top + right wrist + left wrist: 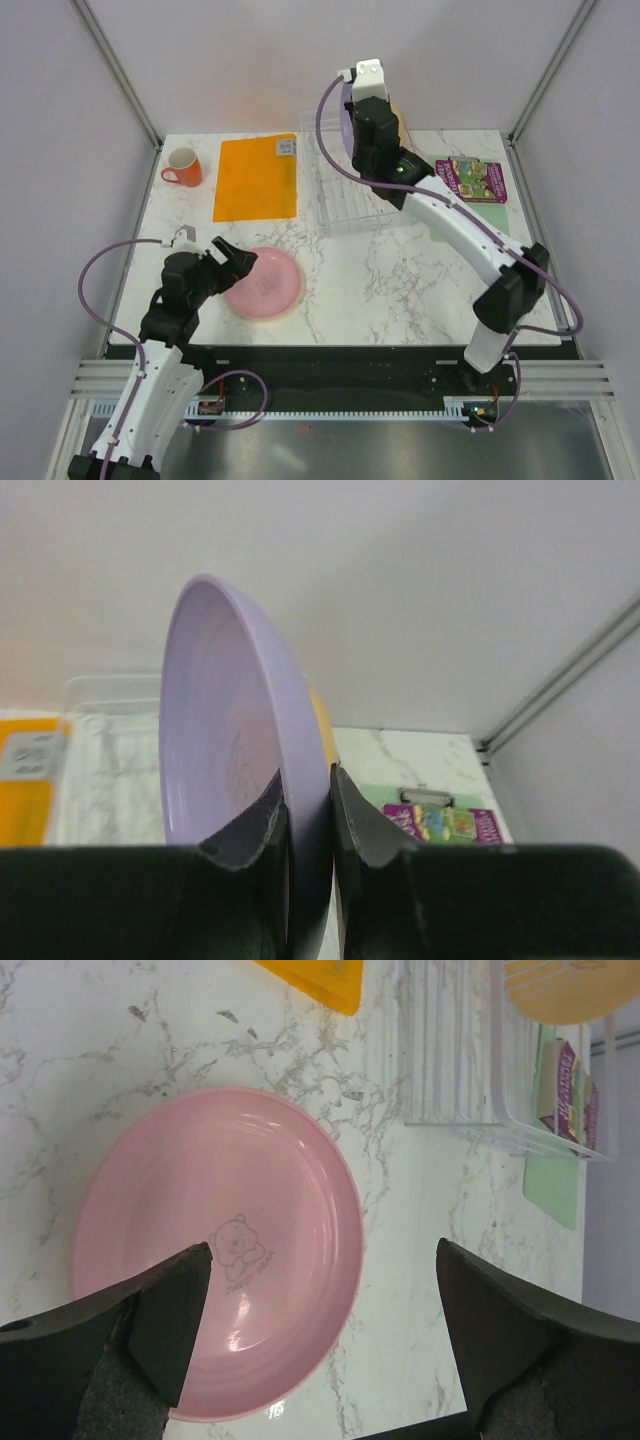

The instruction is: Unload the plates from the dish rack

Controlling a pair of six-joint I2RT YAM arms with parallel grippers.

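My right gripper [305, 775] is shut on the rim of the purple plate [220, 710], holding it on edge above the dish rack [355, 195]. In the top view that gripper [362, 128] is high at the back, with the plate's edge [346, 125] showing beside it. A yellow-orange plate [401, 122] stands just behind, a sliver [320, 725] in the right wrist view. The pink plate [265, 282] lies flat on the table at the front left. My left gripper [322, 1260] hovers open over that pink plate's [215, 1250] back left edge, with nothing between its fingers.
An orange mat [257, 177] lies left of the rack, and an orange mug [182, 167] stands at the back left. A picture book on a green clipboard [470, 180] lies to the right of the rack. Walls close in the table's sides and back.
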